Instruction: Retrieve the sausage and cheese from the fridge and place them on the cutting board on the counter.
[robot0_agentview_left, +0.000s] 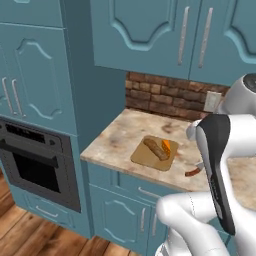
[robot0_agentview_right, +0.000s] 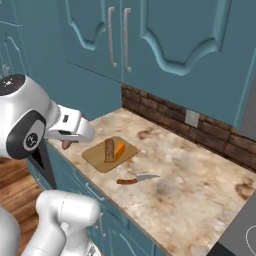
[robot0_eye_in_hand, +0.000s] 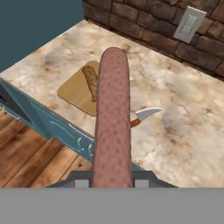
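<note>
Currently, in the left base view, we noted the cutting board (robot0_agentview_left: 155, 153) lying near the front edge of the counter (robot0_agentview_left: 117, 135), already carrying the orange cheese (robot0_agentview_left: 166, 147) and, beside it, a tan bread-like loaf (robot0_agentview_left: 155, 149); a knife (robot0_agentview_left: 192, 172) lay on the stone just off the board's right side, partly behind the arm. We judged that free board area was limited, so a careless set-down could knock the cheese or land on the loaf. In the right base view, we saw the gripper (robot0_agentview_right: 67, 142) held out over the counter's front edge, short of the board, with the reddish tip of the sausage (robot0_agentview_right: 66, 144) showing beneath it. We judged that letting go at this position could drop the sausage to the wooden floor (robot0_agentview_right: 12, 170), because the hand was not over the board. In the hand view, the sausage ran lengthwise up from between the jaws, which were clamped on its near end, and it hid part of the board and the knife's handle. We judged that a long link held by one end could pivot or slip during travel, and that its free end could strike the knife, whose blade (robot0_eye_in_hand: 148, 114) lay close to the board.
</note>
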